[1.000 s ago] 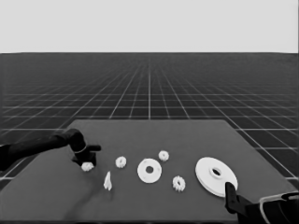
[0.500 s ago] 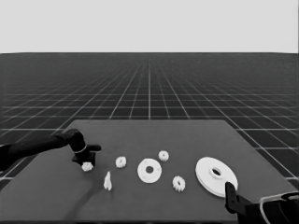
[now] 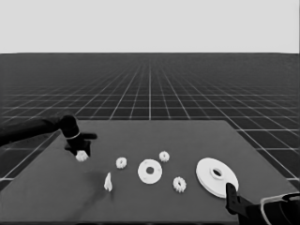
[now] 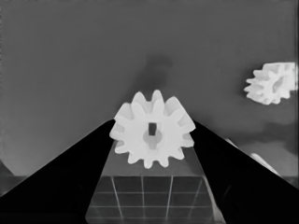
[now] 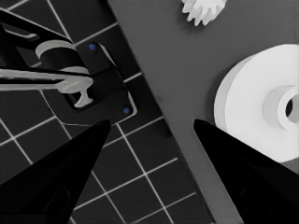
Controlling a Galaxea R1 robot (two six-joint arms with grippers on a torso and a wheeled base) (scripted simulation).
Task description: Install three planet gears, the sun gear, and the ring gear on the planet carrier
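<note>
At the bench's (image 3: 197,136) left end, the left claw (image 3: 80,147) pinches a small gear (image 3: 82,156). In the left wrist view its two black fingers (image 4: 70,177) press on opposite sides of the toothed wheel (image 4: 153,129), which faces the camera and casts a faint shadow on the surface beyond.

Three other gears lie flat on the bench: one (image 3: 121,162) just left of the smaller round part (image 3: 150,171), one (image 3: 164,156) at its far right, and one (image 3: 179,184) nearer the front, between the two discs. A thin white piece (image 3: 108,183) stands toward the front left, apart from everything else.

The larger round part (image 3: 216,176) sits at the right. The right claw (image 3: 230,194) waits at the lower right corner beside it (fingers spread wide, holding nothing). That arm's wrist view shows the disc's (image 5: 261,112) rim near the bench edge, with dark machinery (image 5: 93,79) on the floor past it.
</note>
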